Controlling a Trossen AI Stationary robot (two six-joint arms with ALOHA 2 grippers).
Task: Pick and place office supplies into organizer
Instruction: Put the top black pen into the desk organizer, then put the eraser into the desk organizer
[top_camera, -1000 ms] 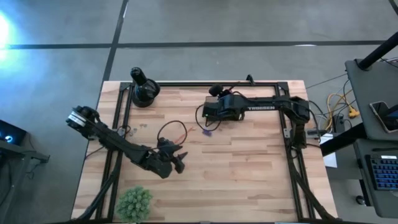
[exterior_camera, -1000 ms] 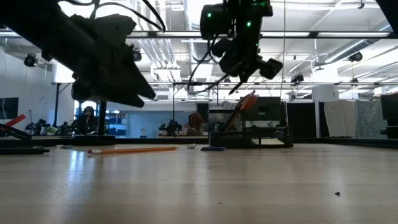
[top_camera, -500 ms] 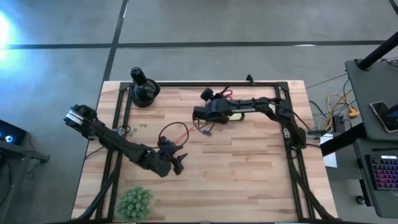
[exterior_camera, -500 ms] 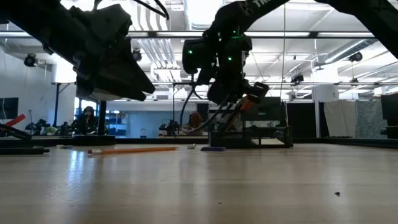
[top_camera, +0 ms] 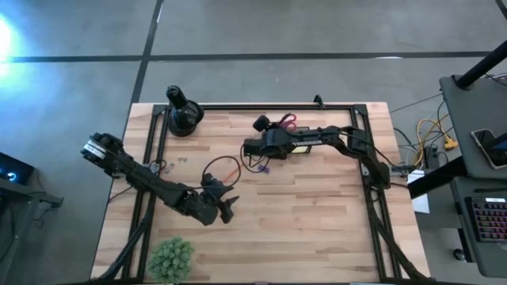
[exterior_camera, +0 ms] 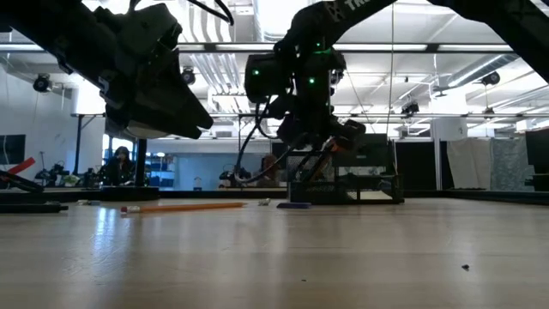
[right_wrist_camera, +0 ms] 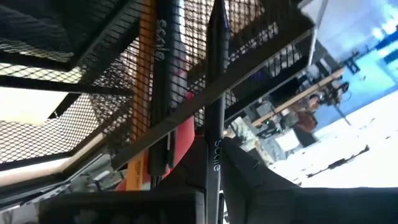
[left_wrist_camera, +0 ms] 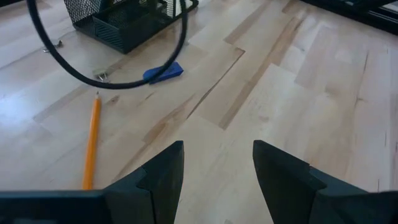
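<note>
At the left of the tabletop (top_camera: 317, 214), the left claw (top_camera: 228, 207) hangs above bare wood about midway between the front and back edges, its two fingers (left_wrist_camera: 163, 176) spread apart with nothing between them. A small green plant (top_camera: 171, 258) sits at the front edge, close to that arm. At the back left corner stands a round black object with an upright knob (top_camera: 182, 113).

Ahead of the left claw, in its wrist view, an orange pencil (left_wrist_camera: 92, 143) lies flat on the wood, and a small blue-purple piece (left_wrist_camera: 163, 72) rests just beside the corner of the black mesh organizer (left_wrist_camera: 122, 23). A black cable (left_wrist_camera: 102, 79) loops across that view in front of them. From tabletop height the pencil (exterior_camera: 182, 206) shows as a long orange line lying to the left of the organizer (exterior_camera: 347, 180).

Nearer the middle and toward the back, the right claw (top_camera: 276, 127) sits right at the organizer, its fingers pressed together on a thin black pen (right_wrist_camera: 214, 118). The pen points into the mesh box – whether its tip touches the wire I cannot tell. Another dark pen (right_wrist_camera: 165, 81) and an orange pencil (right_wrist_camera: 144, 68) already stand inside behind the mesh. Red scissor handles (top_camera: 287, 121) show at the organizer's back side, just beyond the right arm.
</note>
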